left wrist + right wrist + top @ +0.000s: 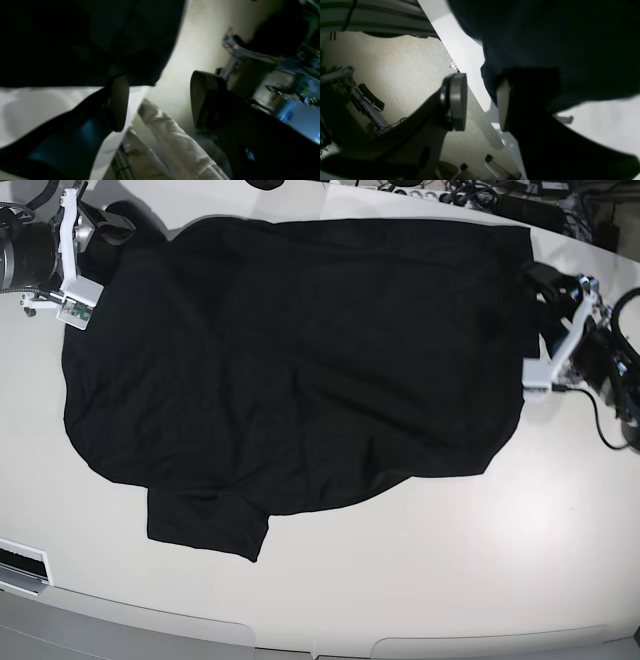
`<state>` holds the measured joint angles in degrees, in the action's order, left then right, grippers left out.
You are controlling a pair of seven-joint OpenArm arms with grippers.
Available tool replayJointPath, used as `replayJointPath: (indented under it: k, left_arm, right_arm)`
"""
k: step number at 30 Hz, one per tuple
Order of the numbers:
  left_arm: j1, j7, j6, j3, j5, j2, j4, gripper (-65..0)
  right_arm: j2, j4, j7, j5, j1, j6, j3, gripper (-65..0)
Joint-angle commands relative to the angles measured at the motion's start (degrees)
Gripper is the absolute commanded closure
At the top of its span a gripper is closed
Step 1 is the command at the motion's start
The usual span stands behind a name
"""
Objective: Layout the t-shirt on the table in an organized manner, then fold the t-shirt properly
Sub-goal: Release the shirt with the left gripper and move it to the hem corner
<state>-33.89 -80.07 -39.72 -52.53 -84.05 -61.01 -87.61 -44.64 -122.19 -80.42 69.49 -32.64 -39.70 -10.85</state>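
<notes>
Black t-shirt (pixel 300 360) spread wide on the white tabletop (pixel 450 570), one sleeve sticking out at 7 o'clock, some wrinkles near the lower hem. Left end effector (pixel 157 100) at the 3 o'clock edge of the cloth, fingers (pixel 120 102) clearly parted, nothing between them; one finger right at the cloth border. Right end effector (pixel 480 105) at the 10 o'clock corner, also parted and gripping nothing, one finger against the cloth edge. Beige floor (pixel 402 65) visible beyond the tabletop rim.
</notes>
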Motion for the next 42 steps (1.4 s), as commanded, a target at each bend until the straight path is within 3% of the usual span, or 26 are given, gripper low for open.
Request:
replayJointPath:
  k: [1,5,7,10,14,19,24,29,37,39,40,42]
  left_arm:
    - [-1.88,0.07,-0.28,2.40,-0.95,-1.05,-0.39,-40.0]
    - [-1.97,8.85,-0.28,12.02,8.70,-0.68,1.36,-39.9]
    - [-1.99,11.85,1.68,17.27,12.74,0.55,5.14,-39.9]
    - [-1.99,15.37,4.28,25.79,16.57,4.55,14.88,-39.9]
    - [-2.01,16.68,4.33,35.80,17.88,11.32,31.67,-39.9]
    - [-1.99,17.75,0.74,44.06,17.84,18.03,49.79,-39.9]
    - [-0.83,23.28,-0.28,46.90,18.36,21.31,59.54,-39.9]
    - [2.71,31.87,-0.28,47.06,26.99,24.44,60.37,-39.9]
    - [4.52,38.29,-0.28,47.06,36.00,29.94,60.37,-39.9]
    - [4.50,40.63,1.07,47.06,37.62,30.40,60.35,-39.5]
    - [4.50,41.99,1.55,47.04,38.27,30.40,60.35,-36.2]
    - [4.46,44.72,3.54,47.06,40.46,30.36,60.33,-20.2]
  right_arm:
    - [-1.07,-0.81,0.42,1.03,0.11,-0.30,-0.44,-22.9]
    - [-1.07,-0.81,0.42,1.05,0.13,-0.30,-0.44,-22.9]
    - [-1.09,-0.81,0.42,1.05,0.13,-0.30,-0.44,-22.9]
    - [-1.07,-0.81,0.42,1.05,0.13,-0.30,-0.44,-22.9]
    - [-1.09,-0.81,0.42,1.03,0.13,-0.30,-0.44,-22.9]
    - [-1.07,-0.81,0.52,1.05,0.26,-0.30,-0.44,-22.9]
    - [-1.07,-0.81,0.92,1.05,0.26,-0.30,-0.44,-22.9]
    - [-1.07,-0.81,1.20,1.05,0.26,-0.30,-0.44,-22.9]
    - [-1.09,-0.81,1.97,1.05,0.26,-0.30,-0.44,-22.9]
    - [-1.07,-0.81,1.97,1.05,0.26,0.24,-0.44,-22.9]
    - [-1.07,-0.81,1.97,1.05,0.26,0.31,-0.44,-22.9]
    - [-1.07,-0.81,1.99,1.05,0.26,0.28,-0.44,-22.9]
